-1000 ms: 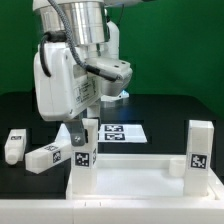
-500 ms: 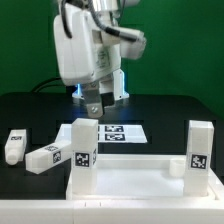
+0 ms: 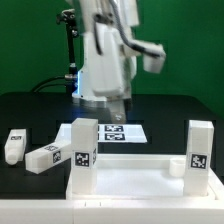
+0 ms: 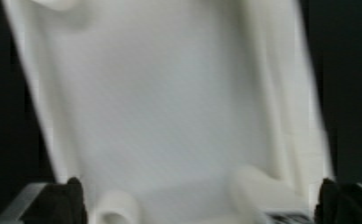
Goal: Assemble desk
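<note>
- Up over the back of the tabletop (image 3: 25, 110), the claw (image 3: 119, 104) hangs wide open with nothing in it.
- Desk top (image 3: 130, 182) sits at the front. One leg (image 3: 83, 152) stands upright at its corner on the exterior view's left, and a second leg (image 3: 200, 150) stands on the right.
- Two loose legs (image 3: 12, 146) (image 3: 45, 157) lie on the tabletop, off to that view's left.
- Marker board (image 3: 122, 132) lies just behind the desk top.
- Wrist view: fingertips (image 4: 71, 200) spread wide over the desk top (image 4: 178, 100).

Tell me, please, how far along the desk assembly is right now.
Done: a first leg and a second leg stand upright at corners of the desk top. In hand: nothing; the hand is open and empty. Remaining: a third leg and a fourth leg lie loose at the exterior view's left.
</note>
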Tool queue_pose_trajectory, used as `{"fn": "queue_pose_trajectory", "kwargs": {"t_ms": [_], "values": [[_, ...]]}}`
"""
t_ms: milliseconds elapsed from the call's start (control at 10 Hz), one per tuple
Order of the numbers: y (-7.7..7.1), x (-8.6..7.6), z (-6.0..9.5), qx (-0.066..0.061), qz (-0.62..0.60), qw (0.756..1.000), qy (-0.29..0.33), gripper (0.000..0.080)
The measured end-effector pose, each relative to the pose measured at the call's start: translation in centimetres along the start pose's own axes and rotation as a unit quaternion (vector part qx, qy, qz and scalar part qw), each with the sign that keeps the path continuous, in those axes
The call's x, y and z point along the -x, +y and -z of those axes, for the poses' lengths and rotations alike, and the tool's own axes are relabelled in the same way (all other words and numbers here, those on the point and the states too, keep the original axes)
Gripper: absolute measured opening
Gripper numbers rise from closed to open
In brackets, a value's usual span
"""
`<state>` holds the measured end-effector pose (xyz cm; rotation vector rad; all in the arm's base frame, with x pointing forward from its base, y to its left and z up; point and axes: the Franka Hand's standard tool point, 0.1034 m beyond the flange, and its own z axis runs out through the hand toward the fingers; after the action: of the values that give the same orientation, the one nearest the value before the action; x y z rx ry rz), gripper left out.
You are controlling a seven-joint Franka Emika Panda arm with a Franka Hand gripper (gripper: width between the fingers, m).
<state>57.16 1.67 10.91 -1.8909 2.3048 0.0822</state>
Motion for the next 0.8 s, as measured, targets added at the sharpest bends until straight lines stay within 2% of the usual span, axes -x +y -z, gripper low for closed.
{"fn": "queue_pose_trajectory", "kwargs": {"t_ms": [100, 200, 500, 600, 700, 800], "values": [[1.8, 0.3, -1.6, 0.019, 0.001, 1.000, 0.007, 0.0649], [2.0, 0.6, -2.4, 0.025, -0.006, 1.000, 0.012, 0.0649], [1.8, 0.5, -2.4, 0.024, -0.002, 1.000, 0.012, 0.0649], [1.9, 0.5, -2.6, 0.017, -0.004, 1.000, 0.015, 0.0649], [3.6, 0.2, -4.0, 0.004, -0.002, 1.000, 0.030, 0.0649], [5.6, -0.1, -5.4, 0.015, 0.004, 0.999, 0.040, 0.0649]]}}
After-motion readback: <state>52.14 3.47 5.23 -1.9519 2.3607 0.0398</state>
